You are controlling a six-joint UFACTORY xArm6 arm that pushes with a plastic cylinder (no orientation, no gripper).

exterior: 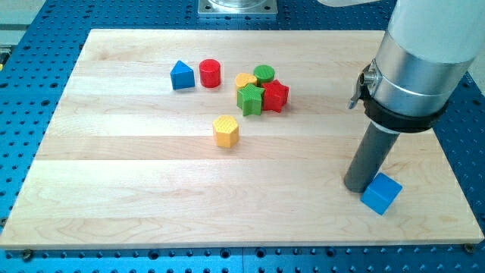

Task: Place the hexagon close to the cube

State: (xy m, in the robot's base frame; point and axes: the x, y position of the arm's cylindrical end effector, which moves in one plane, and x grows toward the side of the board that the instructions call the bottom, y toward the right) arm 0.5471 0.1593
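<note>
A yellow hexagon point(226, 130) lies near the middle of the wooden board point(136, 182). A blue cube point(381, 193) lies near the view's lower right. My tip point(358, 186) rests on the board right at the cube's left side, touching or almost touching it. The hexagon is far to the left of my tip and the cube.
A cluster sits at the upper middle: a green star point(250, 98), a red star point(275, 95), a green cylinder point(264, 74), a yellow block point(245, 80). A red cylinder point(210, 73) and a blue triangular block point(182, 75) lie further left.
</note>
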